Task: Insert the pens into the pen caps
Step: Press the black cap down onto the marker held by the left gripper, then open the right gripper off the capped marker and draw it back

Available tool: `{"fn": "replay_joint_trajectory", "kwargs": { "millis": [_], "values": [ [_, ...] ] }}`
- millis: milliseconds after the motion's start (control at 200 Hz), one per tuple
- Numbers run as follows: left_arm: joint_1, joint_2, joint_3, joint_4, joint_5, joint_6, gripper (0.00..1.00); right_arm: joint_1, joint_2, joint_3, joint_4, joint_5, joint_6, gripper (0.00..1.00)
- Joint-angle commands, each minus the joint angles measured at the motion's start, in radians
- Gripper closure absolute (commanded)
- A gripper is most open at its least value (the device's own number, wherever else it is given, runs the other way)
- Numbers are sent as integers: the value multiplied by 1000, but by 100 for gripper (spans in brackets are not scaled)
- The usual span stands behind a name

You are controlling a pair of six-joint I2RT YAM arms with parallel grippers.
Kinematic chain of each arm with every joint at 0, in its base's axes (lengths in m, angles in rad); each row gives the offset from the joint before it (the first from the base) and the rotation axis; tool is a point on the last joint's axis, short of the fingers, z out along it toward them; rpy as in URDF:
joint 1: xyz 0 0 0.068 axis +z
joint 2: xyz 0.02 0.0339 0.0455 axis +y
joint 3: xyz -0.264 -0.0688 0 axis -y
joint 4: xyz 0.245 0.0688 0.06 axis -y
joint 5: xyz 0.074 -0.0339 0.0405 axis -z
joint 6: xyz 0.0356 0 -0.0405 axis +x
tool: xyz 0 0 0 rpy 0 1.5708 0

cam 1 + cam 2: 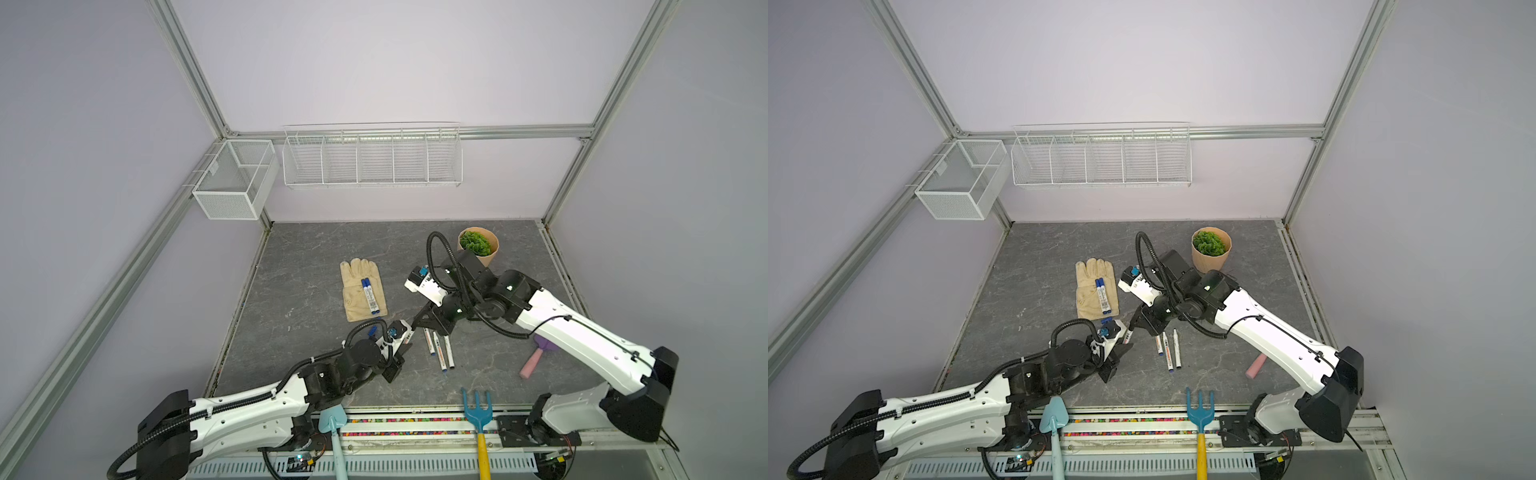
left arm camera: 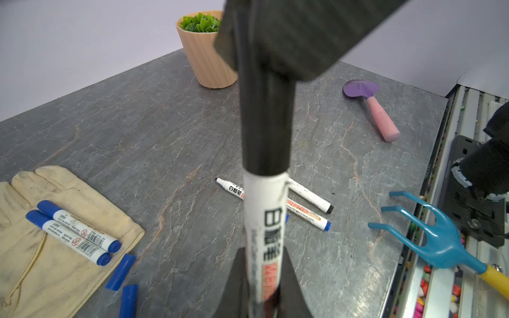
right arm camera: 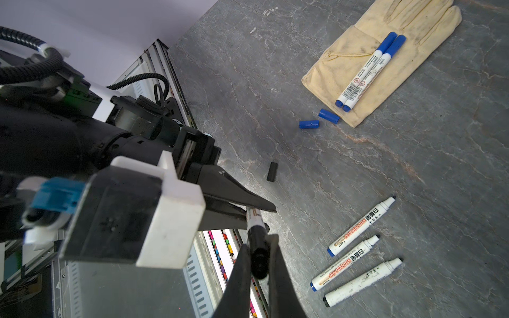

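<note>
Pen [image 2: 263,220], white barrel with a printed label, held in mid-air above the table [image 2: 165,124], between the two arms. Left gripper [image 2: 263,257] clenched on the barrel's lower half, fingers pressing from both sides. Right gripper [image 3: 259,242] clamped on a black cap [image 3: 259,258], which sits over the pen's tip end, in line with the barrel. Cap rim meets the white barrel; cannot tell whether it is pushed fully home.

On the table near the grippers: three uncapped pens [image 3: 345,263], roughly parallel and close together. One loose black cap [image 3: 272,171] lies apart from them. Two blue caps [image 3: 309,124] lie just beside the edge of a cream glove [image 3: 413,24]. On the glove, two capped pens [image 3: 369,71] side by side, touching.

Farther out: plant pot [image 2: 205,55], purple trowel [image 2: 381,118] with a pink handle, blue rake [image 2: 443,245] at the table's front edge.
</note>
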Motion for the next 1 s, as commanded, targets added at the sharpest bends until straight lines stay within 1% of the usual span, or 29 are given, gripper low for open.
{"fn": "replay_joint_trajectory", "kwargs": {
  "millis": [0,75,180,315,445,530,670,880,995],
  "values": [
    [10,-51,84,347,-44,-33,100,32,63,-97,-115,-137,36,93],
    [9,-38,93,442,-45,-45,100,32,89,-134,-61,-153,64,93],
    [9,11,151,537,-61,-52,100,31,148,-161,-29,-150,92,93],
    [8,88,241,672,-72,-33,100,29,247,-137,-69,-125,96,93],
    [9,112,312,733,-71,5,100,14,298,-132,-91,-118,103,93],
    [9,98,325,753,-60,17,100,-2,309,-143,-87,-126,110,93],
    [9,71,312,769,-21,-14,100,-29,320,-154,-71,-135,117,93],
    [10,46,283,765,44,-115,100,-56,276,-164,-25,-184,132,93],
    [9,14,258,746,33,-179,100,-100,220,-188,11,-193,160,93]
  ]
}}
